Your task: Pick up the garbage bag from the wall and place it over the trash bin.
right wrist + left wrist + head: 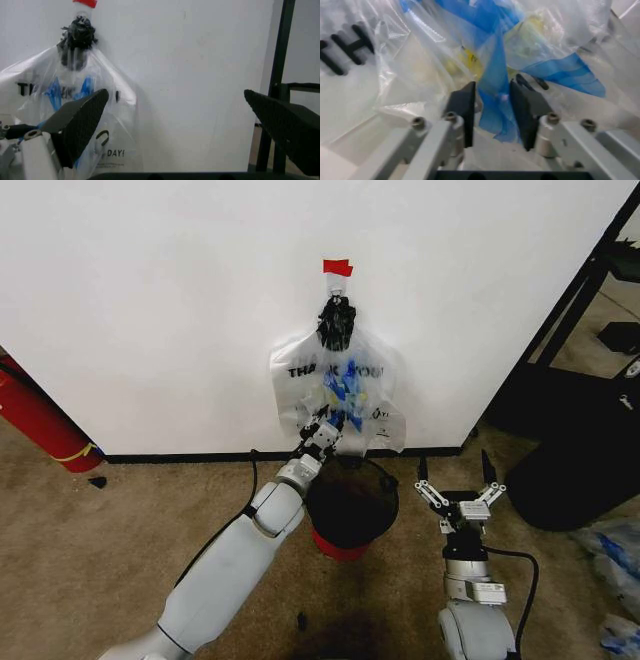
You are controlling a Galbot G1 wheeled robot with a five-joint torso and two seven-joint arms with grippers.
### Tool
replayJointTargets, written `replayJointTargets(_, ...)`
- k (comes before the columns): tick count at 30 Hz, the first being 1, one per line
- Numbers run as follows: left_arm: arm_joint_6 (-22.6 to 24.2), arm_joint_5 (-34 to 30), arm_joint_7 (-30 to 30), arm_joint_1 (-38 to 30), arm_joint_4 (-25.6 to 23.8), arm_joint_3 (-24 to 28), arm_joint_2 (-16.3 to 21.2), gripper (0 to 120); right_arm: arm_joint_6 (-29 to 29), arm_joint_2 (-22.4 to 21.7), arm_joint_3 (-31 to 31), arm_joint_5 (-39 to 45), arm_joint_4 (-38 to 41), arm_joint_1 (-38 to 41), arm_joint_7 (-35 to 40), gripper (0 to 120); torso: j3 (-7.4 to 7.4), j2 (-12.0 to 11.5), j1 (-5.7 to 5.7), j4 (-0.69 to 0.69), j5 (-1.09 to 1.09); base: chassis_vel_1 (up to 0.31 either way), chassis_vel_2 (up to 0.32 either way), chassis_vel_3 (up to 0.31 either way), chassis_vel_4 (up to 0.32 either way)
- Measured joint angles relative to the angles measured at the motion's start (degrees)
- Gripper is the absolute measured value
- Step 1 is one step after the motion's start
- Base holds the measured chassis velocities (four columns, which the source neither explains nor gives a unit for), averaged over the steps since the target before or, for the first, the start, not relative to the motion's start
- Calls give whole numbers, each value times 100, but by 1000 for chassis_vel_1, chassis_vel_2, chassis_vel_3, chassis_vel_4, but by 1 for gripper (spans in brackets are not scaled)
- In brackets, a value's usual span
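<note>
The garbage bag (340,385), see-through with black "THANK YOU" print and blue strips, hangs by its black-knotted top from a red-taped hook on the white wall (150,300). Directly below it on the carpet stands the trash bin (352,505), black with a red bottom. My left gripper (328,428) reaches over the bin's rim into the bag's lower part. In the left wrist view this gripper (492,108) has a blue strip (495,75) between its pads, which stand a little apart. My right gripper (455,463) waits open to the right of the bin, facing the wall and the bag (30,97).
A red cylinder (40,425) leans at the wall on the left. A big black sack (590,470) and a black rack frame (590,290) stand at the right. More plastic bags (615,550) lie on the floor far right. Open carpet lies in front on the left.
</note>
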Motion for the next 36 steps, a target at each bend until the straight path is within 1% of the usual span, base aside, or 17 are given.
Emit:
replayJointTargets(2, 32, 19, -34, -8, 14, 0, -13, 20, 1, -2, -5, 1, -4, -2, -1, 100, 0, 0, 0, 0, 0, 0, 0, 0, 0)
replayJointTargets(4, 45, 28, -47, -11, 19, 1, -18, 19, 2, -3, -6, 1, -5, -3, -2, 100, 0, 0, 0, 0, 0, 0, 0, 0, 0)
replayJointTargets(5, 73, 48, -73, -17, 30, 1, -28, 11, 3, -5, -8, 2, -7, -4, -2, 100, 0, 0, 0, 0, 0, 0, 0, 0, 0)
replayJointTargets(7, 197, 108, -175, -20, 39, -1, -46, 0, 12, -12, -16, 5, -16, -10, -3, 100, 0, 0, 0, 0, 0, 0, 0, 0, 0)
replayJointTargets(12, 354, 120, -351, 29, -19, -9, -47, 0, 33, -30, -21, 16, -27, -15, -4, 100, 0, 0, 0, 0, 0, 0, 0, 0, 0)
replayJointTargets(15, 401, 37, -433, 171, -210, -70, -40, 0, 57, -50, -23, 24, -51, -17, 5, 100, 0, 0, 0, 0, 0, 0, 0, 0, 0)
replayJointTargets(18, 363, -207, -434, 438, -530, -206, -6, 0, 78, -83, -23, 40, -102, -2, 22, 100, 0, 0, 0, 0, 0, 0, 0, 0, 0)
replayJointTargets(19, 363, -207, -434, 438, -530, -206, -6, 0, 78, -83, -23, 40, -102, -2, 22, 100, 0, 0, 0, 0, 0, 0, 0, 0, 0)
replayJointTargets(23, 92, -882, -275, 859, -1042, -414, 12, 0, 69, -150, -35, 104, -122, 44, 25, 100, -1, 1, 0, 0, 0, 0, 0, 0, 0)
replayJointTargets(24, -35, -1062, -202, 966, -1125, -465, 5, 0, 65, -166, -37, 112, -128, 62, 21, 100, -1, 1, 0, 0, 0, 0, 0, 0, 0)
replayJointTargets(25, -35, -1062, -202, 966, -1125, -465, 5, 0, 65, -166, -37, 112, -128, 62, 21, 100, -1, 1, 0, 0, 0, 0, 0, 0, 0)
replayJointTargets(27, -443, -1511, 14, 1228, -1271, -576, -12, 0, 36, -226, -54, 169, -148, 119, -12, 100, -1, 2, 0, 0, 0, 0, 0, 0, 0)
replayJointTargets(28, -540, -1621, 66, 1306, -1297, -611, -16, 0, 26, -263, -67, 239, -168, 144, -63, 100, -1, 1, 0, -1, 0, 0, 0, 0, 0)
replayJointTargets(32, -953, -2235, 317, 1515, -1314, -749, -29, 0, -66, -707, -239, 1144, -581, 621, -540, 100, -1, 1, 0, 0, 0, 0, 0, 0, 0)
replayJointTargets(33, -953, -2235, 317, 1515, -1314, -749, -29, 0, -66, -707, -239, 1144, -581, 621, -540, 100, -1, 1, 0, 0, 0, 0, 0, 0, 0)
replayJointTargets(35, -1077, -2558, 419, 1530, -1304, -782, -44, 0, -116, -1035, -371, 1616, -978, 1083, -836, 100, 0, 1, 0, 0, 1, 0, 0, 0, 0)
replayJointTargets(36, -1099, -2635, 441, 1524, -1302, -780, -50, 0, -122, -1126, -399, 1664, -1096, 1214, -903, 100, 0, 1, 0, 1, 1, 0, 0, 0, 0)
